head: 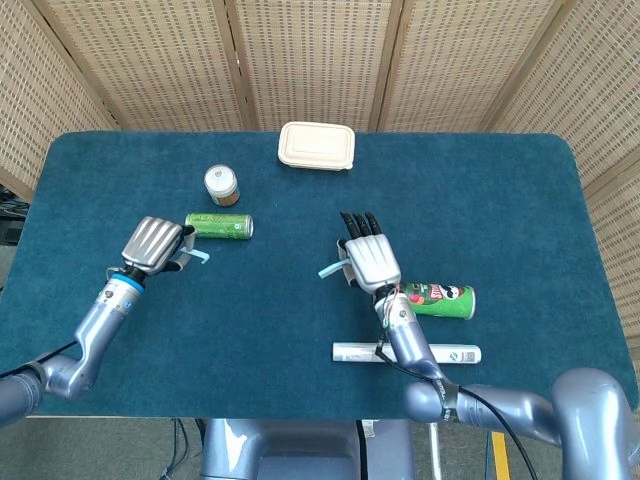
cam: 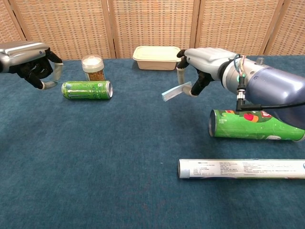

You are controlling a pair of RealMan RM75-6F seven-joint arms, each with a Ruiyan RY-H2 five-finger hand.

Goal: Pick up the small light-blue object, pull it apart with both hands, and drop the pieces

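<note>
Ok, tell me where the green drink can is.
The green drink can lies on its side at table left, just front of the spice jar, beside the left hand.

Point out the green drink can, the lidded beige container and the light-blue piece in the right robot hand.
Green drink can (cam: 86,89), chest view, middle of its side.
Lidded beige container (head: 316,146), head view, centre of the lid.
Light-blue piece (cam: 175,91), chest view, middle of the strip.

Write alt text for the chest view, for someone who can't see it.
Two robot hands are spread far apart over a blue table. The right hand holds a light-blue piece; the left hand is curled beside a green can.
</note>
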